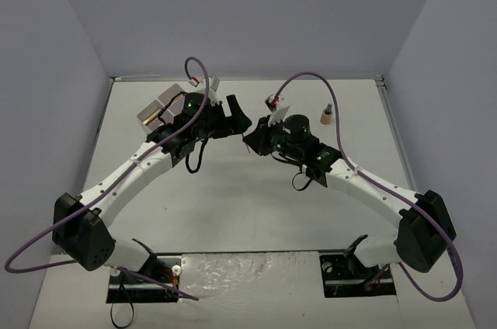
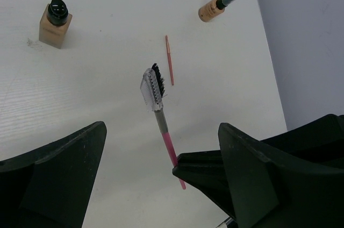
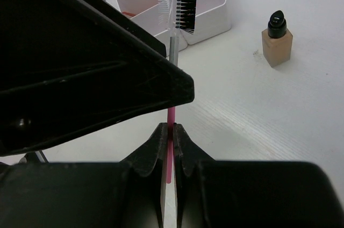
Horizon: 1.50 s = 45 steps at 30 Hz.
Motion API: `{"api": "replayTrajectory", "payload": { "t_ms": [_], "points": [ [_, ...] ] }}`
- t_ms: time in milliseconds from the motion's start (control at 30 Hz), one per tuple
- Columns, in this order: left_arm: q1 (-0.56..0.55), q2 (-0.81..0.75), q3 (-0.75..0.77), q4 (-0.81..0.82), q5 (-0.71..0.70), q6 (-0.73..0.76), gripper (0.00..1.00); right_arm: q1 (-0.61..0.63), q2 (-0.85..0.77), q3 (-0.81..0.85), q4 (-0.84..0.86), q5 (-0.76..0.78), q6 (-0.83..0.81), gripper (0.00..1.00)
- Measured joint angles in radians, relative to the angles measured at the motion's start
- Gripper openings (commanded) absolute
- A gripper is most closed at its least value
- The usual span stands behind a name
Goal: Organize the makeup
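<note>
My right gripper (image 3: 172, 127) is shut on the pink handle of a brow brush with a comb and black bristles (image 3: 177, 8), held upright above the table. In the left wrist view the brush (image 2: 154, 89) hangs between my open left gripper's (image 2: 161, 185) jaws, its handle pinched by the right fingertips (image 2: 185, 170). The two grippers meet mid-table, left gripper (image 1: 237, 112) beside right gripper (image 1: 252, 136). A square tan bottle with a black cap (image 2: 54, 22) stands on the table. A second tan bottle (image 2: 215, 8) stands upright. A thin red stick (image 2: 170, 61) lies on the table.
The white compartment box (image 3: 161, 2) stands behind the brush, at the back left of the table (image 1: 159, 108), with items inside. The second bottle shows at the right in the top view (image 1: 327, 117). Grey walls enclose the table on three sides.
</note>
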Motion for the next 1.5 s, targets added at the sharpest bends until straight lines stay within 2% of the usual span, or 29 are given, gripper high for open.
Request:
{"api": "replayTrajectory", "payload": {
  "t_ms": [33, 167, 267, 433, 533, 600, 633, 667, 733, 867, 1033, 1167, 1300, 1500],
  "points": [
    [0.000, 0.007, 0.004, 0.001, -0.002, -0.003, 0.65, 0.000, 0.000, 0.000, 0.003, -0.001, 0.001, 0.00],
    [-0.002, 0.033, 0.017, 0.010, -0.012, -0.017, 0.46, 0.000, 0.000, 0.000, 0.015, -0.008, 0.005, 0.00],
    [-0.005, 0.046, 0.021, 0.017, -0.016, -0.023, 0.27, 0.000, 0.000, 0.000, 0.022, -0.011, 0.007, 0.00],
    [-0.008, 0.048, 0.024, 0.019, -0.015, -0.035, 0.12, 0.000, 0.000, 0.000, 0.032, -0.015, 0.009, 0.00],
    [-0.008, 0.048, 0.028, 0.023, -0.015, -0.041, 0.00, 0.000, 0.000, 0.000, 0.034, -0.015, 0.008, 0.06],
    [-0.009, 0.048, 0.031, 0.027, -0.010, -0.047, 0.00, 0.000, 0.000, 0.000, 0.034, -0.015, 0.008, 0.14],
    [-0.011, 0.049, 0.033, 0.026, -0.011, -0.047, 0.00, 0.000, 0.000, 0.000, 0.034, -0.015, 0.008, 0.22],
    [-0.013, 0.049, 0.034, 0.027, -0.011, -0.047, 0.00, 0.000, 0.000, 0.000, 0.035, -0.015, 0.008, 0.38],
    [-0.014, 0.049, 0.036, 0.027, -0.012, -0.047, 0.00, 0.000, 0.000, 0.000, 0.034, -0.014, 0.006, 0.54],
    [-0.014, 0.049, 0.037, 0.026, -0.019, -0.042, 0.00, 0.000, 0.000, 0.000, 0.029, -0.007, -0.002, 0.73],
    [0.003, 0.051, 0.059, 0.015, -0.024, 0.009, 0.00, 0.000, -0.001, 0.000, 0.000, 0.014, -0.015, 0.85],
    [0.057, 0.051, 0.081, 0.012, -0.026, 0.124, 0.00, 0.000, -0.015, 0.000, -0.058, 0.061, -0.038, 0.93],
    [0.162, 0.052, 0.082, 0.002, -0.030, 0.288, 0.00, -0.008, -0.064, -0.012, -0.116, 0.125, -0.067, 1.00],
    [0.305, 0.085, 0.088, 0.005, -0.052, 0.601, 0.00, -0.066, -0.135, -0.063, -0.173, 0.179, -0.086, 1.00]
  ]
}}
